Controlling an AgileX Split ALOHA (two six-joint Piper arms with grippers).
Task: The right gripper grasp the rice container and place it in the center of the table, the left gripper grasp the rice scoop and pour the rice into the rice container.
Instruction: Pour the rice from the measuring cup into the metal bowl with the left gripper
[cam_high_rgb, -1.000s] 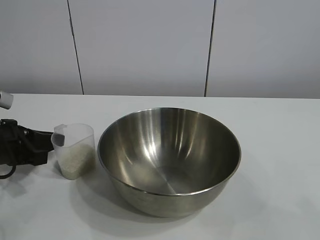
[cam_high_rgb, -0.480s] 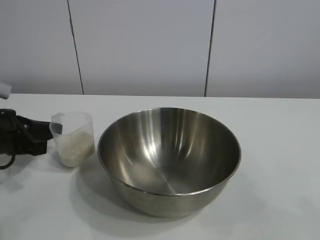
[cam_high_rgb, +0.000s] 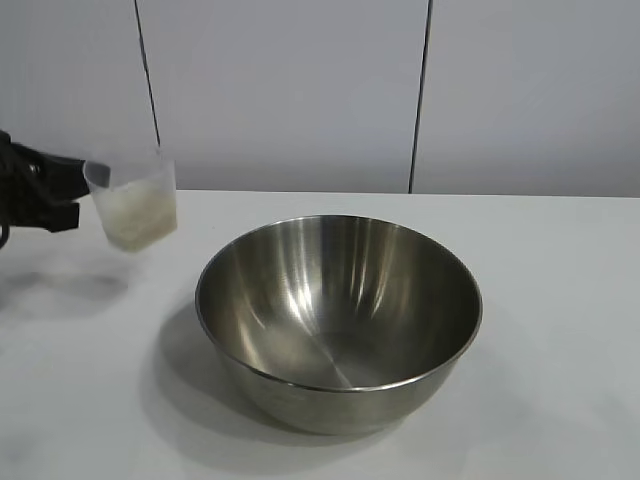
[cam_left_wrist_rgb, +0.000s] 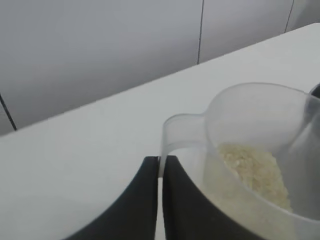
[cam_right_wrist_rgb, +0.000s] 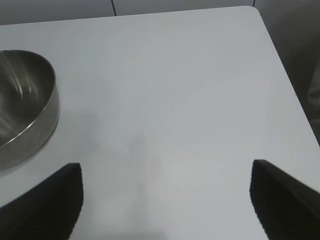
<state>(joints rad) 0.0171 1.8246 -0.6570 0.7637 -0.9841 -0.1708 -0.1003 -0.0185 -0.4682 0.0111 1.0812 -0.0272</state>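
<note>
The rice container (cam_high_rgb: 338, 320), a wide shiny steel bowl, stands in the middle of the white table (cam_high_rgb: 560, 300) and holds nothing; its rim also shows in the right wrist view (cam_right_wrist_rgb: 25, 107). The rice scoop (cam_high_rgb: 133, 200), a clear plastic cup about half full of white rice (cam_left_wrist_rgb: 252, 172), hangs in the air above the table's left side, slightly tilted. My left gripper (cam_left_wrist_rgb: 160, 162) is shut on the thin handle of the rice scoop (cam_left_wrist_rgb: 175, 132) and shows at the left edge of the exterior view (cam_high_rgb: 45, 190). My right gripper (cam_right_wrist_rgb: 165, 172) is open over bare table, to the right of the bowl.
A grey panelled wall (cam_high_rgb: 300, 90) runs behind the table. The table's right edge and corner (cam_right_wrist_rgb: 255, 10) lie close to my right gripper.
My left gripper has lifted the rice scoop off the table, up and slightly left, and the cup now tilts a little. The bowl and the right gripper have not moved.
</note>
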